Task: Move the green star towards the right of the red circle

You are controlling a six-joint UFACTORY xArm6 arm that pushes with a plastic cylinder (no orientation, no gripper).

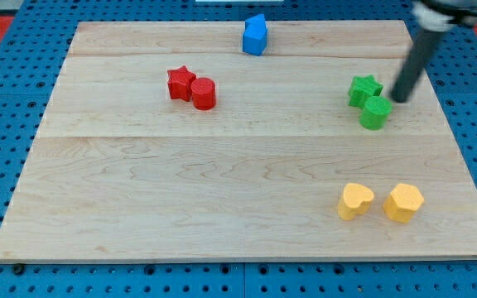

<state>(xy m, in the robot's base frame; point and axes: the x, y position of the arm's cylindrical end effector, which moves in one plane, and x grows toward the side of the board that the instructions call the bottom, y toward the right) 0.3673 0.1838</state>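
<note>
The green star [363, 89] lies at the view's right, touching a green circle [376, 112] just below it. The red circle [204, 93] sits left of centre, touching a red star [180, 84] on its left. My tip [399, 98] is just to the right of the green star, close to it and to the green circle, apart from the red blocks by a wide gap.
A blue block [255, 35] stands near the view's top centre. A yellow heart [354, 200] and a yellow hexagon [403, 202] lie at the lower right. The wooden board [139, 190] rests on a blue pegboard.
</note>
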